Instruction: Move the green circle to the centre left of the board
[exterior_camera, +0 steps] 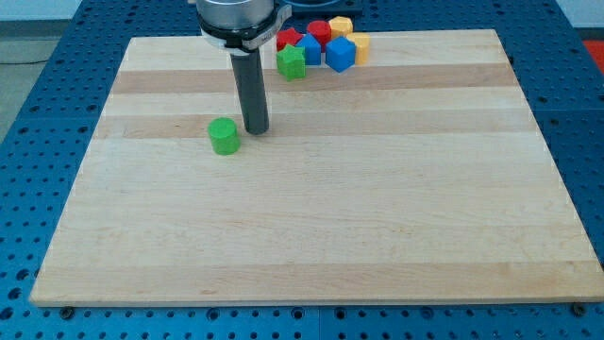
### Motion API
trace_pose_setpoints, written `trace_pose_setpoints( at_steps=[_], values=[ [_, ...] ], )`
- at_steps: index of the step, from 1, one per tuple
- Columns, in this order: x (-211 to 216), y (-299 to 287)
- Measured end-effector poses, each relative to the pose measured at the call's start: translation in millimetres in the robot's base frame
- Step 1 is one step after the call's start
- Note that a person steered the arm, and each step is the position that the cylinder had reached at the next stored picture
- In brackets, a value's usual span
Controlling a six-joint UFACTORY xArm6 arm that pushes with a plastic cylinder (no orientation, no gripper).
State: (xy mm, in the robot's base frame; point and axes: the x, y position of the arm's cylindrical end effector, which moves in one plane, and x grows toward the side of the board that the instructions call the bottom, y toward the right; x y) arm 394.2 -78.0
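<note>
The green circle (224, 136) is a short green cylinder on the wooden board (311, 227), left of the middle and in the upper half. My tip (256, 129) rests on the board just to the right of the green circle, a small gap apart from it. The rod rises straight up to the arm at the view's top.
A cluster of blocks sits at the board's top edge: a green block (292, 62), a blue cube (340, 55), another blue block (310, 49), red blocks (289, 40) (319, 30) and yellow blocks (341, 25) (360, 46). Blue perforated table surrounds the board.
</note>
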Motion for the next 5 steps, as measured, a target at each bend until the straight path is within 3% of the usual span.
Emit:
trace_pose_setpoints(
  at_steps=[3, 5],
  values=[
    [5.1, -38.7],
    [24.7, -19.9]
  ],
)
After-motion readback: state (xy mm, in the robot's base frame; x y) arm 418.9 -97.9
